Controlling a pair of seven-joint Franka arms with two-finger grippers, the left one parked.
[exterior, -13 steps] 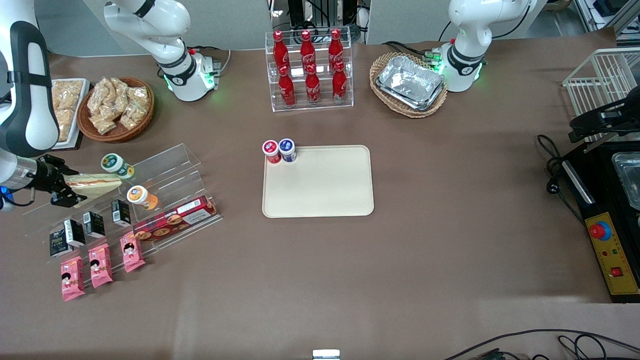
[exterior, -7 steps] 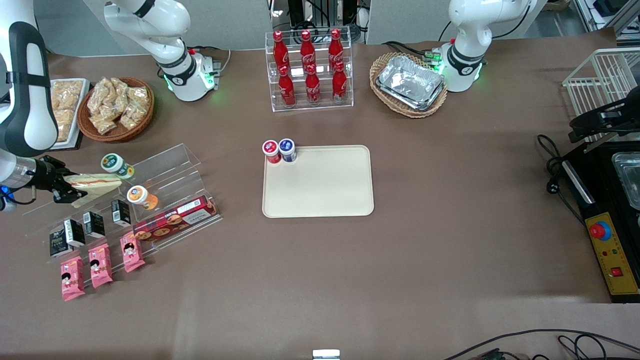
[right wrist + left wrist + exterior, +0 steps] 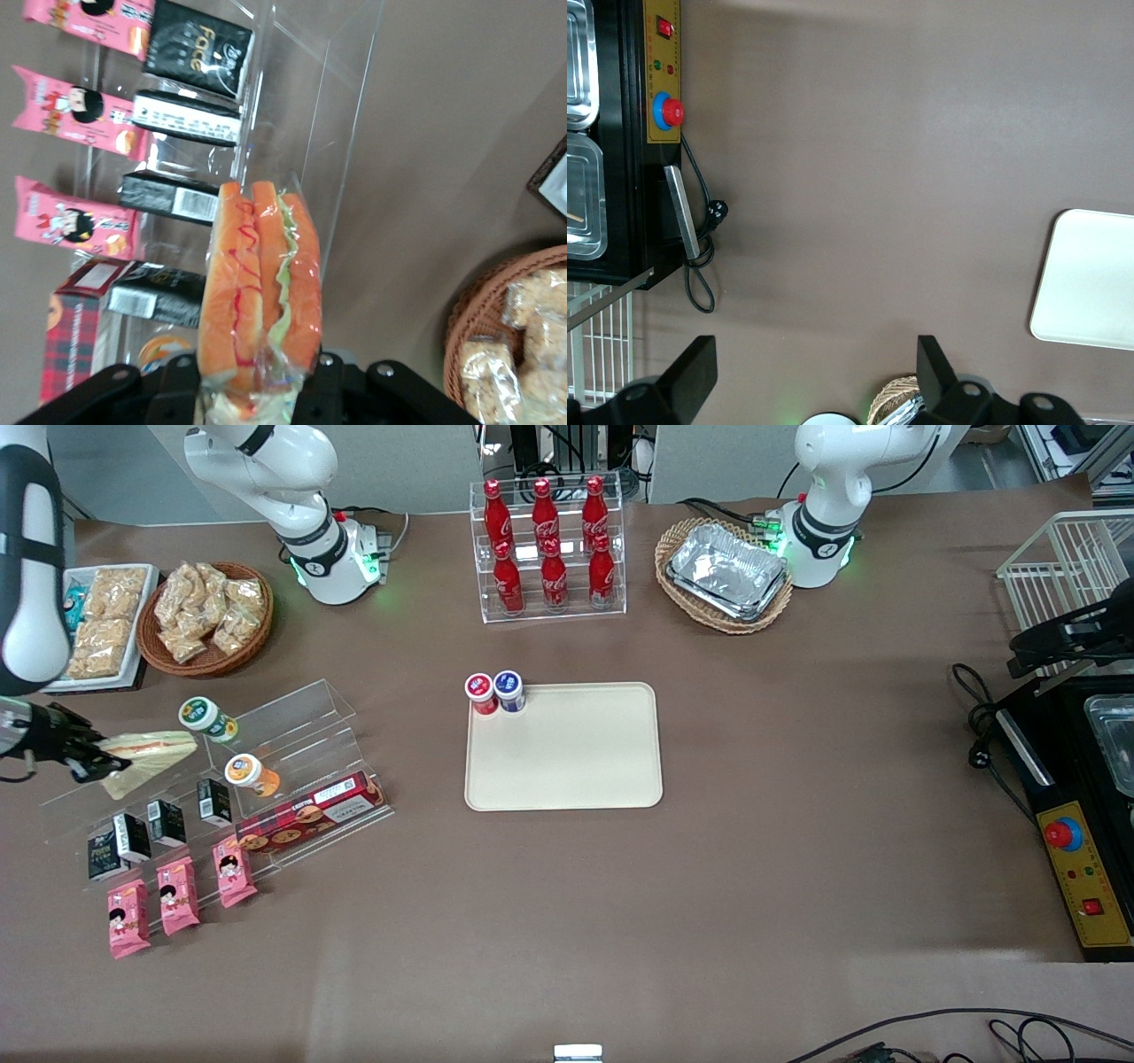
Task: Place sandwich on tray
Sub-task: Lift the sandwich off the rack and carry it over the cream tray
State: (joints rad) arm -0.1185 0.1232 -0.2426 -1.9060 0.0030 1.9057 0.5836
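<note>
My gripper is at the working arm's end of the table, above the clear acrylic shelf, shut on the wide end of the sandwich. The sandwich is a plastic-wrapped wedge of pale bread with orange-red layers, lifted off the shelf. In the right wrist view the sandwich sits between my two fingers, its point sticking outward. The cream-beige tray lies flat mid-table, toward the parked arm from the sandwich; a corner of the tray shows in the left wrist view.
Two small jars stand on the tray's corner. The acrylic shelf holds a green-lidded jar, an orange jar, black cartons, pink packs and a red cookie box. A snack basket and cola rack stand farther from the camera.
My gripper and the sandwich have moved a little farther toward the working arm's end of the table and slightly up, away from the shelf. Nothing else moved.
</note>
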